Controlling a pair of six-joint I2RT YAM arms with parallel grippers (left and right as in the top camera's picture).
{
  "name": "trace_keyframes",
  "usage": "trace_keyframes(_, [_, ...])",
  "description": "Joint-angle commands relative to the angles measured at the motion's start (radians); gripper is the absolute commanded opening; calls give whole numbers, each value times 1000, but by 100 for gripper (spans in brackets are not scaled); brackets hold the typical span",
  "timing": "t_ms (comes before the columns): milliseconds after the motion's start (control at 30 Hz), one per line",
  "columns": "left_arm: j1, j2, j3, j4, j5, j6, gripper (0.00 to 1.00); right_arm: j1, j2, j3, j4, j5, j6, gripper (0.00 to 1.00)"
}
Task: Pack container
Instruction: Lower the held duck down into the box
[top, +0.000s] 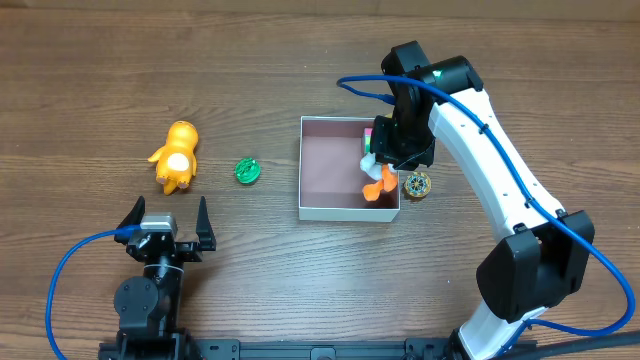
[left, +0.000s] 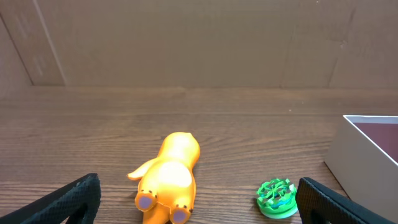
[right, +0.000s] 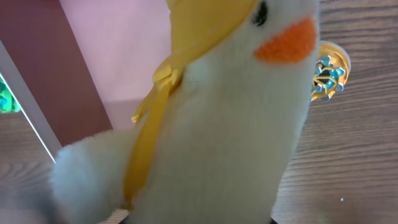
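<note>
Checking in from the remote station. Biggest thing first: the wooden table (top: 300, 60) fills the whole overhead view. The white right arm (top: 500, 180) stretches up the right side and bends in over the box.

The container (top: 330, 165) sits a bit right of the table's middle, white walls and dull pink floor. Most of the floor is bare. On the left wrist cam I only get one corner of it at the right edge.

The right gripper (top: 396, 148) is over the right side of the container, clamped on a white plush duck (right: 236, 124) with an orange beak and a yellow ribbon. The duck basically swallows the whole right wrist view. From overhead its orange feet hang by the container's near right corner. I can't tell if it's touching the floor.

The left gripper (top: 167, 220) is parked on the left with its jaws spread wide, nothing between them.

An orange toy (top: 176, 156) is lying down just beyond the left gripper, well left of the container. A green disc (top: 247, 171) lies between it and the container's left wall. A gold disc (top: 417, 184) sits on the table just outside the right wall.
</note>
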Motion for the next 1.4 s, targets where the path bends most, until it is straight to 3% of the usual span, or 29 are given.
trace_keyframes(0, [6, -7, -3, -1, -6, 23, 100, 2, -8, -4, 3, -12, 90, 9])
trace_keyframes(333, [6, -7, -3, -1, -6, 23, 100, 2, -8, -4, 11, -16, 121, 11])
trace_keyframes(1033, [6, -7, -3, -1, -6, 23, 100, 74, -8, -8, 1, 172, -99, 12])
trace_keyframes(1367, [6, -7, -3, -1, -6, 23, 100, 74, -8, -166, 99, 152, -101, 13])
